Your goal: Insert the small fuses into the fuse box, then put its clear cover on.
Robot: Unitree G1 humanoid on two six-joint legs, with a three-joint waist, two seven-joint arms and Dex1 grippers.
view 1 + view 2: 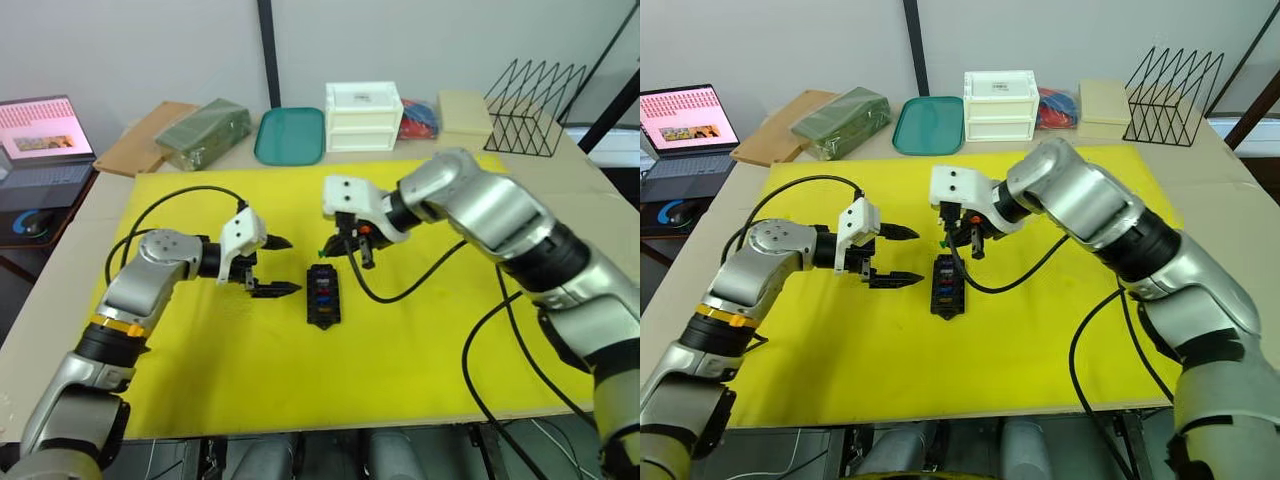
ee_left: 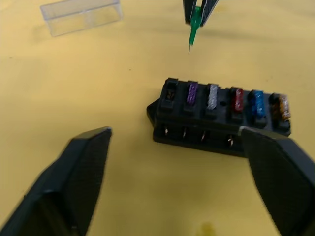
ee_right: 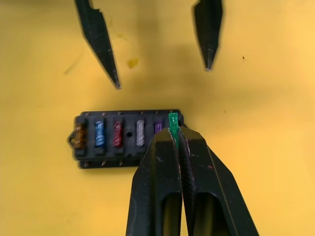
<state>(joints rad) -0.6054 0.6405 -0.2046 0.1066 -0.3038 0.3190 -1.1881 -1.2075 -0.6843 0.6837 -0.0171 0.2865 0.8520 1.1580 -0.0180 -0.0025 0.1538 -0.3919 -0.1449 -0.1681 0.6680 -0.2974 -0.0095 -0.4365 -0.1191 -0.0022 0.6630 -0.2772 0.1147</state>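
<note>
My right hand [image 3: 174,142], pinching the green fuse [image 3: 173,124] blades-down, hangs just above the fuse box's [image 1: 322,294] one empty end slot, five fuses seated, box lengthwise away from me; left hand [image 1: 270,265] spread open beside it.

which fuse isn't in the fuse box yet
The green fuse: the right gripper pinches it above the fuse box, while the tan, blue, red, pale and purple ones sit in slots.
</note>
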